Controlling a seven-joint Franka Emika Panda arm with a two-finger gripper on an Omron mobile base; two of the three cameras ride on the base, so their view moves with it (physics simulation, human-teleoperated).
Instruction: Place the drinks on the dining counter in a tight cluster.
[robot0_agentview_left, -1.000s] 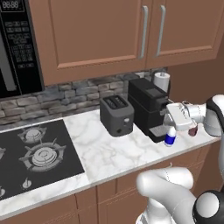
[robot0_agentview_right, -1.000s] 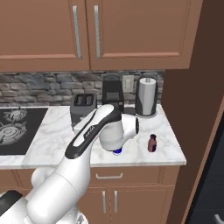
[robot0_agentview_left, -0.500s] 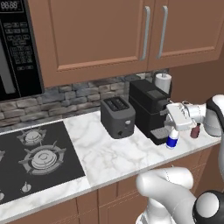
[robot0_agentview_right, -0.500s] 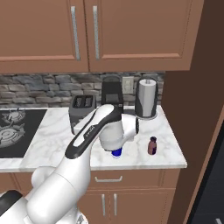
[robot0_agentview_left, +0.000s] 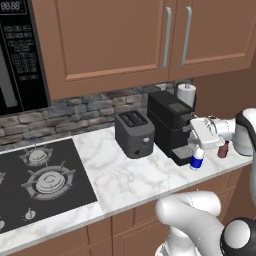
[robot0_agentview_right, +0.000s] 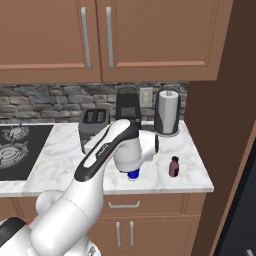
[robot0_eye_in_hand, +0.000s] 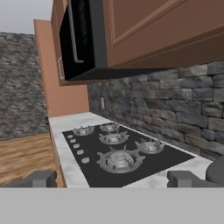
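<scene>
One hob at the far left: the black stove (robot0_agentview_left: 45, 180) is set into the marble counter (robot0_agentview_left: 125, 185), well apart from the work.
Toaster: the grey toaster (robot0_agentview_left: 134, 134) stands against the wall, right of the stove.
Coffee machine: the black coffee machine (robot0_agentview_left: 167, 120) is just right of the toaster. The robot's hand is close in front of it.
Claw: the gripper (robot0_agentview_left: 194, 131) lies level and points left along the counter. In the hand view its fingertips (robot0_eye_in_hand: 39, 178) stand wide apart with nothing between them, so it is spread and holds nothing.
White bottle: the small white bottle with blue label (robot0_agentview_left: 197, 161) stands upright on the marble, just under the hand, by the coffee machine's foot.
Brown bottle: the tiny reddish-brown bottle (robot0_agentview_right: 173, 166) stands upright near the white one, to its right, not touching it.
Paper towel: the roll (robot0_agentview_right: 167, 112) stands at the back corner.
Step in hand: as I read it, fetching the white bottle from this stove counter, grasp not yet made.
Next move: tip the hand down over the white bottle, close on its body without knocking the coffee machine, lift, then carry it to the dining counter.
</scene>
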